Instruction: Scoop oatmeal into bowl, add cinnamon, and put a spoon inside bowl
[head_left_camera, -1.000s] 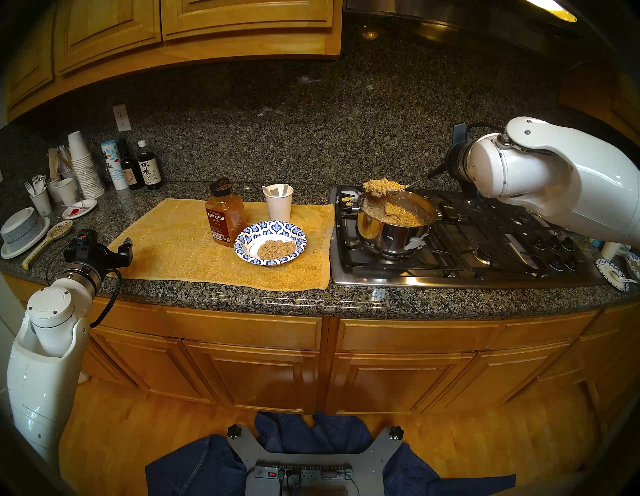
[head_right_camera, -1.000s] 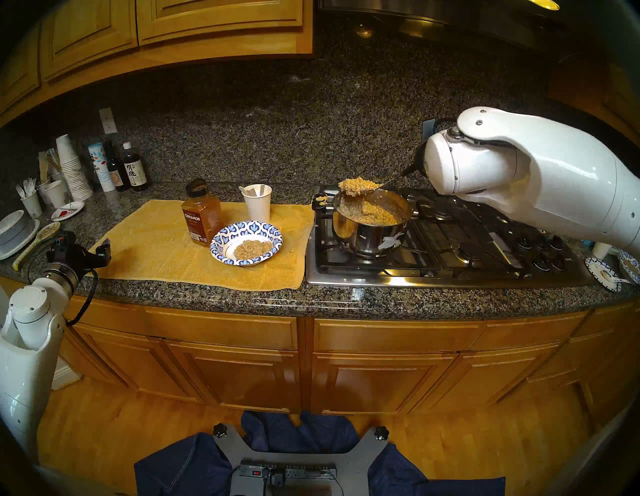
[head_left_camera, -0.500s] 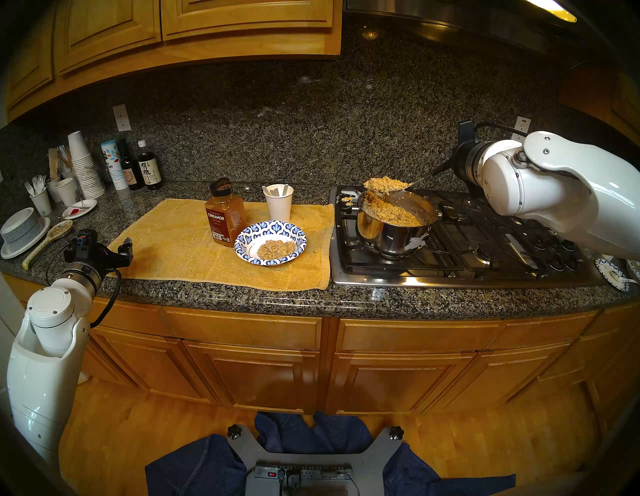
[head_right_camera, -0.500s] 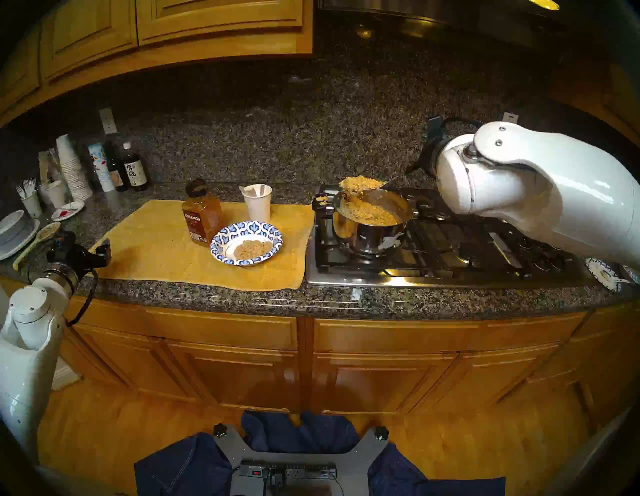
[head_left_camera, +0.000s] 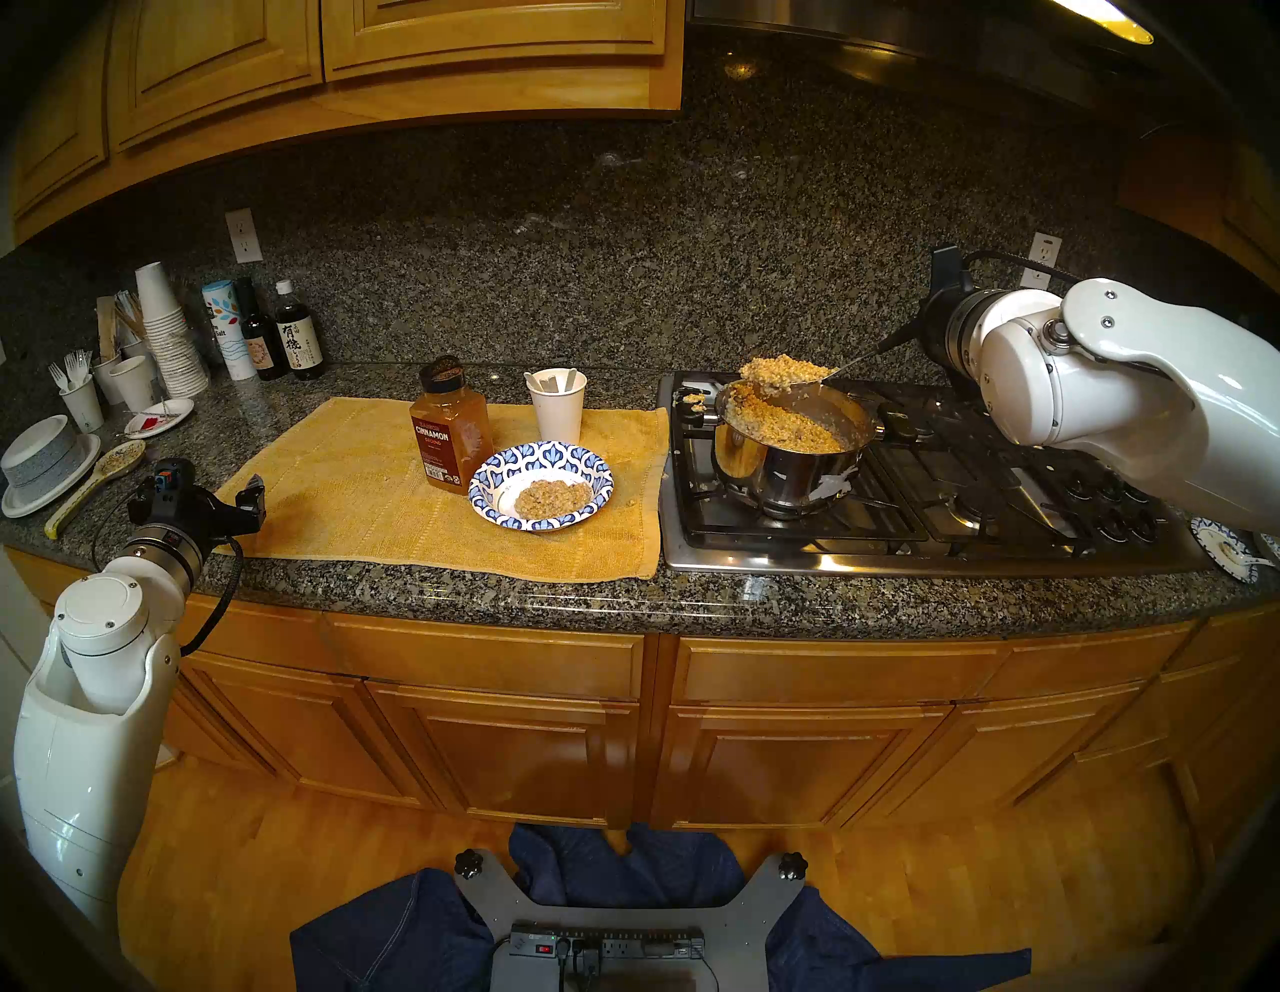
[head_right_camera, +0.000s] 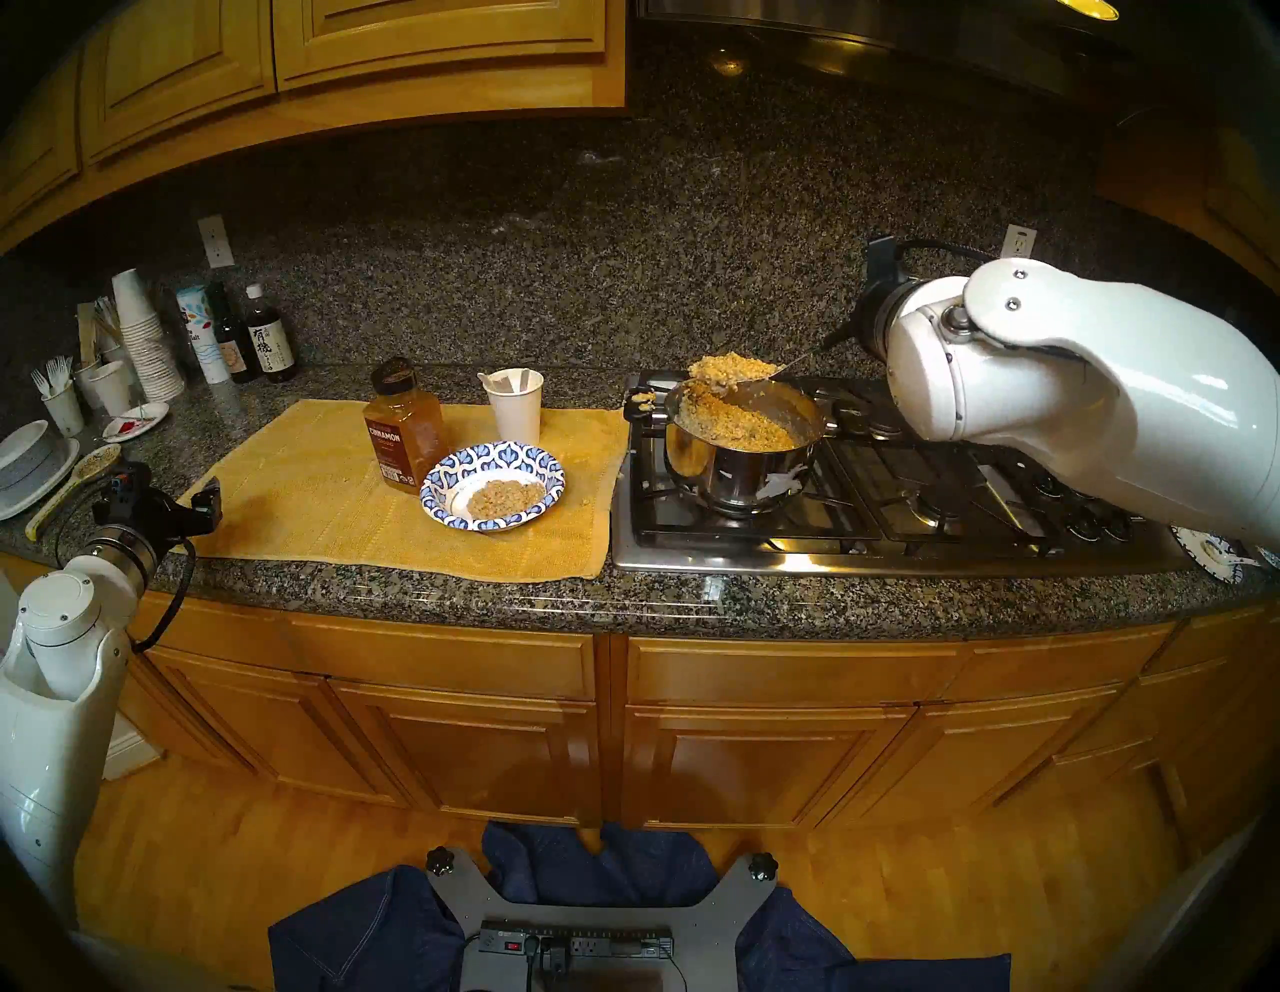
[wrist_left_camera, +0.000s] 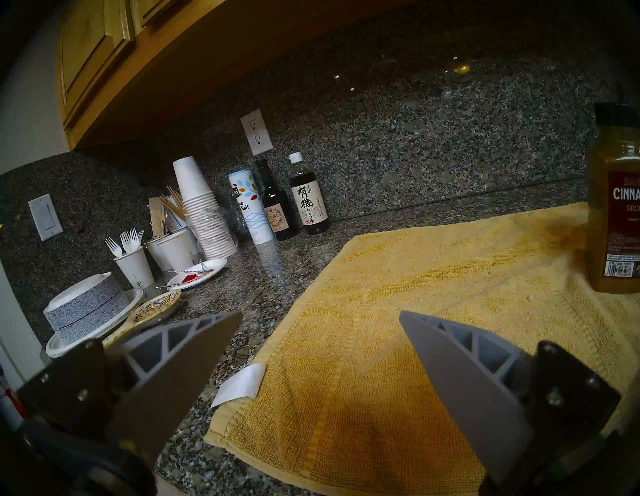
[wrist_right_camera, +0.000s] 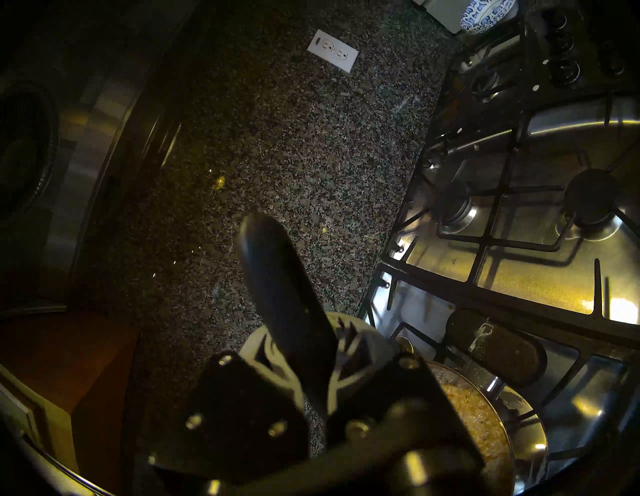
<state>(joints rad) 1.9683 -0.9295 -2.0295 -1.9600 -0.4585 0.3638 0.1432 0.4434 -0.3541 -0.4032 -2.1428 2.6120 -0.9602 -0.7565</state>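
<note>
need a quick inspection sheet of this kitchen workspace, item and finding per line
surface: granite counter with yellow towel; gas stove at right.
job's things: bowl on towel, holding oatmeal; cinnamon upright, lid on; white spoon in paper cup; steel pot on stove.
clutter: cup stack, bottles, stacked bowls far left.
grippers: left claw open, empty; right claw shut on serving spoon, loaded, above pot.
cables: black cable at left wrist.
surroundings: wood cabinets, power strip on my grey base.
</note>
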